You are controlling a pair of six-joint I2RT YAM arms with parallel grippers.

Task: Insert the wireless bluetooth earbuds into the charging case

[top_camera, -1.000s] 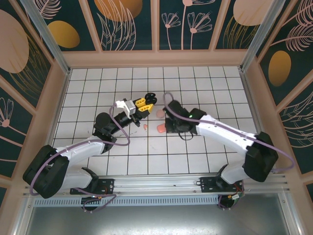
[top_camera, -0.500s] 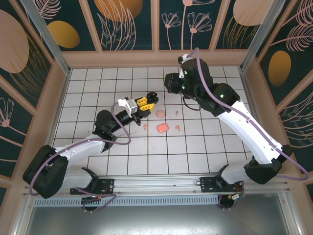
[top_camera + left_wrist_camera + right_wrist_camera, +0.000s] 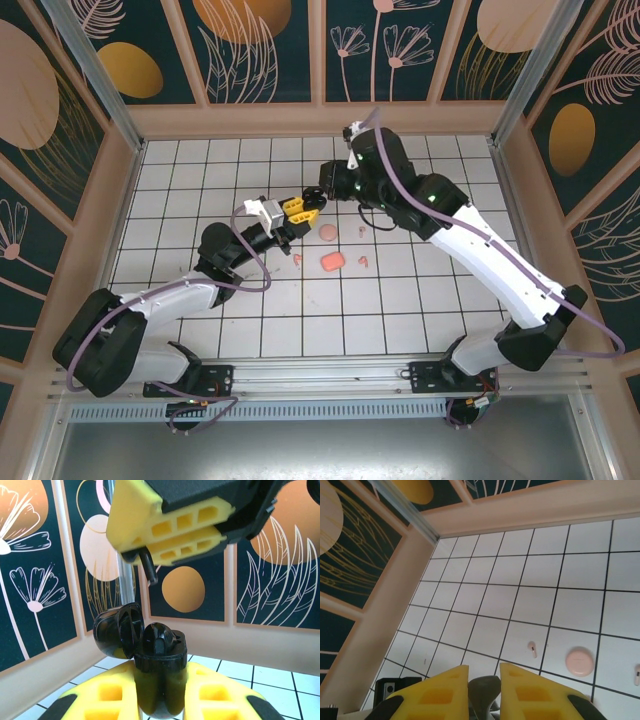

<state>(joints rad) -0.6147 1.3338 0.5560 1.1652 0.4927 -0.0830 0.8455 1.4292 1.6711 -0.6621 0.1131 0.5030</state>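
My left gripper [image 3: 299,208] [image 3: 159,682] is shut on a black charging case [image 3: 159,672] [image 3: 312,197], held upright with its lid flipped open to the left. One black earbud [image 3: 160,639] sits in the case. My right gripper [image 3: 327,191] [image 3: 484,680] hovers just above the case, shut on a second black earbud [image 3: 483,689] whose thin stem [image 3: 148,568] hangs below its yellow fingers [image 3: 172,530]. On the tiles lie small pink earbuds [image 3: 362,230] [image 3: 364,262] [image 3: 297,258] [image 3: 533,649] [image 3: 637,672].
A round pale pink case [image 3: 327,231] [image 3: 579,661] and a coral case [image 3: 332,261] lie on the white tiled floor between the arms. Patterned walls with a beige skirting [image 3: 320,120] close off the back and sides.
My right arm rose from the tiles beside the coral case, swung back, then came left to just above the black case. The left gripper kept its hold and shifted slightly right.
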